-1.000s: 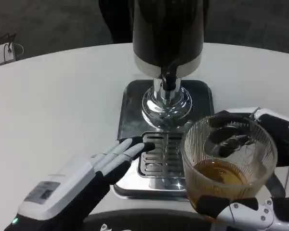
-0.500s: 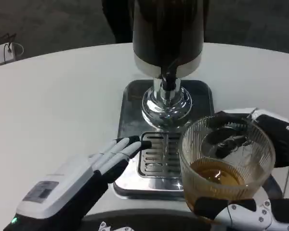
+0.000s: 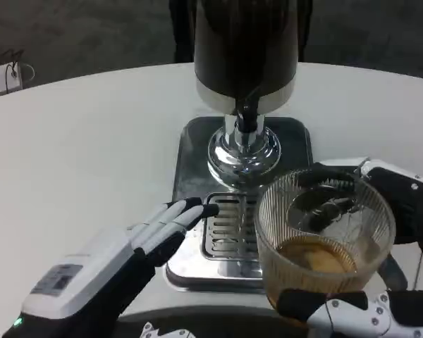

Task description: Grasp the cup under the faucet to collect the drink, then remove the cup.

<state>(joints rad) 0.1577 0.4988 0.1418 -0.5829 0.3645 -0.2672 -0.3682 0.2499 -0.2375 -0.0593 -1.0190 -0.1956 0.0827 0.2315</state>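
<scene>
A ribbed clear glass cup with amber drink in its bottom is held off the tray at the lower right. My right hand grips it, fingers wrapped around the far side and thumb across the near base. The dark drink dispenser stands at the back of a steel drip tray, its faucet pointing down above the chrome base. The cup is in front and to the right of the faucet. My left hand hovers open and holds nothing, its fingertips above the tray's left edge by the grate.
The round white table spreads to the left and back. A small white object sits at the far left edge. Dark floor lies beyond the table.
The cup in my right hand has shifted slightly left and toward me. My left hand has hardly moved.
</scene>
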